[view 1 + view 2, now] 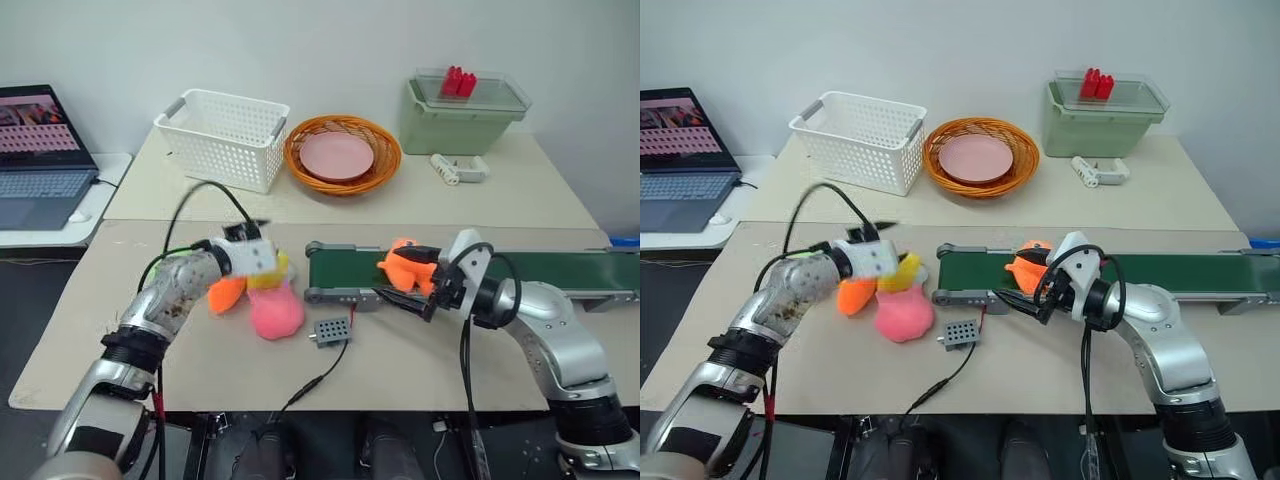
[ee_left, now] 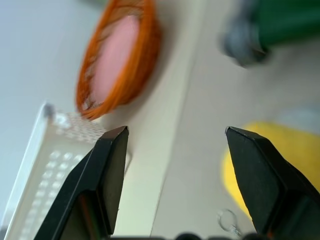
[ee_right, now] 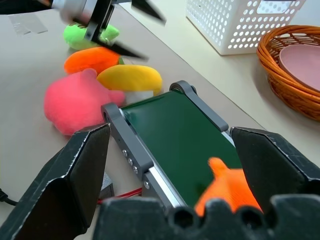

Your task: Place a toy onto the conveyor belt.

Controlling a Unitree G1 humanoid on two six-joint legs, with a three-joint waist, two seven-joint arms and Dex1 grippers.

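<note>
The toy [image 1: 403, 268], a bright orange lobed plush, lies on the left end of the dark green conveyor belt [image 1: 540, 268]. My right gripper [image 1: 407, 280] is open around it, one finger on each side, and the toy [image 3: 227, 187] sits low between them on the belt [image 3: 185, 135]. My left gripper [image 1: 255, 228] is open and holds nothing. It hovers, blurred, above a pile of plush toys left of the belt. In the left wrist view its gripper [image 2: 175, 150] has only the table between the fingers.
The pile holds a pink plush [image 1: 275, 312], an orange carrot plush [image 1: 227, 293], a yellow plush [image 1: 272, 272] and a green plush [image 3: 90, 35]. A grey box [image 1: 333, 330] with a cable lies in front. Behind stand a white basket [image 1: 225, 135], a wicker basket [image 1: 343, 152], a green bin [image 1: 465, 110] and a laptop [image 1: 40, 150].
</note>
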